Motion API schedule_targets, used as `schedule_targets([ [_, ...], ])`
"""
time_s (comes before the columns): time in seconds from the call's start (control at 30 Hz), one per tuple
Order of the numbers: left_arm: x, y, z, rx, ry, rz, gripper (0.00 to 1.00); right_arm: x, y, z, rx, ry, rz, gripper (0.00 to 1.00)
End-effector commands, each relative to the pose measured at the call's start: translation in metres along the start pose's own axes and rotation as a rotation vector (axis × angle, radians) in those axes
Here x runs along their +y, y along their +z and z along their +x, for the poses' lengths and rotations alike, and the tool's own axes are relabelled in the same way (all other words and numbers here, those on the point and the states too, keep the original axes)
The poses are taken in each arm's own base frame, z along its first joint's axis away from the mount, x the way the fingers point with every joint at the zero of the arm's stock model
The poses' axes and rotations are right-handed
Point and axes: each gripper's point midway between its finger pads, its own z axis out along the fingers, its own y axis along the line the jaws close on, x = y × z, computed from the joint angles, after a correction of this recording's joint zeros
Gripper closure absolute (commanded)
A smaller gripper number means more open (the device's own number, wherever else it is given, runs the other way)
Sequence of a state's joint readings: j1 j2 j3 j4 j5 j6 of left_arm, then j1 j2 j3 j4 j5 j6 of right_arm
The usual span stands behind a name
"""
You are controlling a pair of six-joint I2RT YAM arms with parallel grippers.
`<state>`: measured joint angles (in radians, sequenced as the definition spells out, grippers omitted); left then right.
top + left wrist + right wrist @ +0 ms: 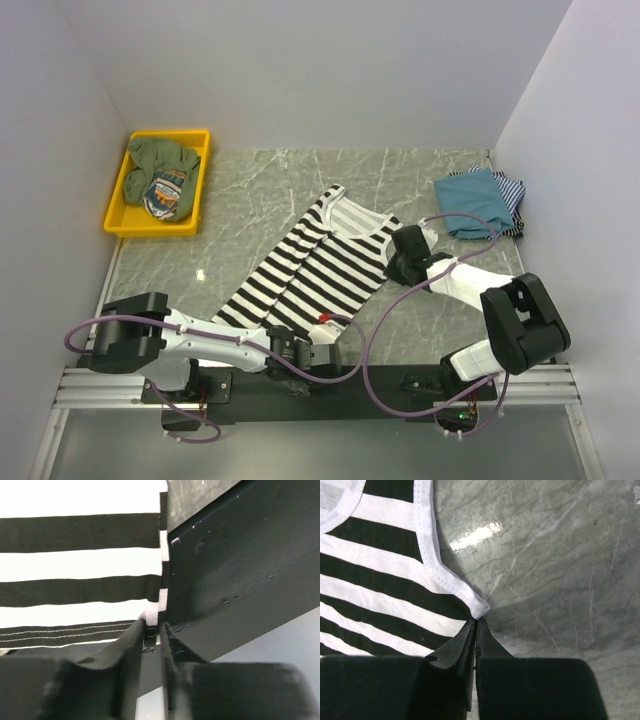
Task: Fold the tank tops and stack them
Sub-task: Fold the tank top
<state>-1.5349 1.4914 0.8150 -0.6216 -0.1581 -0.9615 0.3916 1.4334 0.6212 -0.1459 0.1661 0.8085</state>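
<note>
1. The striped top (310, 262) lies flat on the table (260, 190). It sits diagonally at the middle, with the neck toward the far right and the hem toward the near left.
2. Left gripper (153, 630): fingers together, clamped on a corner of the striped top's hem. The grip point is at the near edge of the table, just beside the black base plate (240, 555).
3. Right gripper (476, 624): fingers together, pinching the striped top at the bottom of an armhole, where the white binding (432, 565) ends. The cloth around the grip point rests on the table.
4. The teal top (470, 205) lies folded at the far right corner. It rests on a thin-striped top (513, 190), whose edge shows on the right side. Both lie apart from the striped top.
5. The yellow tray (118, 205) stands at the far left. It holds a bunched green garment (165, 178).
</note>
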Motion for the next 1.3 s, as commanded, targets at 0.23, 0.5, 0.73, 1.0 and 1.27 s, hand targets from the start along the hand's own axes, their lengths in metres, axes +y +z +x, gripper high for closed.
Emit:
schedule_targets([
  [0.23,-0.016,-0.004,-0.039,-0.114,0.021,-0.028,1.00,-0.010,-0.008,-0.058,-0.094,0.049,0.049,1.00],
  [0.5,-0.055,-0.013,-0.087,-0.195,-0.012,0.081,0.99,-0.029,0.003,-0.106,-0.130,0.006,0.209,1.00],
  [0.73,-0.049,-0.024,-0.093,-0.203,-0.119,0.194,1.00,-0.046,0.001,-0.123,-0.123,-0.010,0.263,1.00],
  [1.0,-0.025,-0.025,-0.103,-0.205,-0.213,0.234,0.99,-0.007,0.001,-0.139,-0.119,-0.004,0.144,1.00],
  [1.27,0.004,-0.022,-0.097,-0.196,-0.290,0.203,0.99,0.044,0.009,-0.155,-0.118,-0.028,0.070,1.00],
])
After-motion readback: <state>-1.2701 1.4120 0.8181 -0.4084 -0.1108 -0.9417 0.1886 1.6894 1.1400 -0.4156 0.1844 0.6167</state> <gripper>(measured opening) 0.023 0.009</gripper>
